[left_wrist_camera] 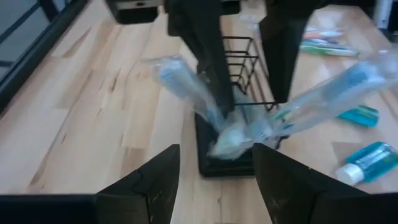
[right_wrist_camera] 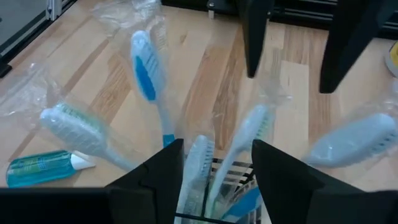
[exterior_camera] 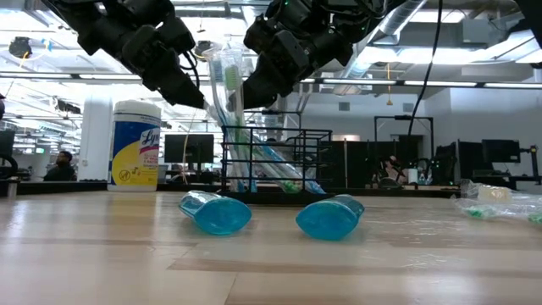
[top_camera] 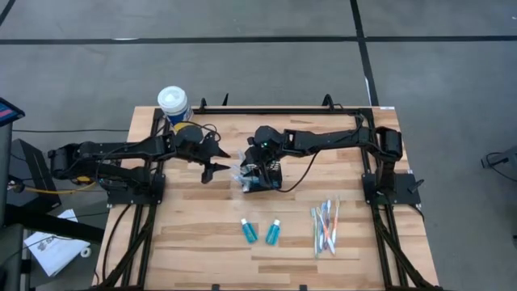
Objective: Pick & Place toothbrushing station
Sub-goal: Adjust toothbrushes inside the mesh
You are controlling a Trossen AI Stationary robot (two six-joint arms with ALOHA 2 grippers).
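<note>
- Wooden tabletop (top_camera: pixel 194 242), grey floor around; office room behind in low view.
- Near tabletop centre: black wire basket (exterior_camera: pixel 275 161) upright, with wrapped toothbrushes (right_wrist_camera: pixel 146 74) fanning out of it.
- Right tool (top_camera: pixel 250 179) directly above basket, fingers spread among brush heads, grasping nothing.
- Left tool (top_camera: pixel 216 158) just beside basket on its left, raised off tabletop, fingers apart, empty.
- Nearer front edge: two teal tubes (top_camera: pixel 260 232) lying flat, side by side, well apart from both tools.
- Right of tubes: loose bundle of brushes (top_camera: pixel 325 226) lying flat.
- Back left corner: white-lidded canister (top_camera: pixel 173 103).
</note>
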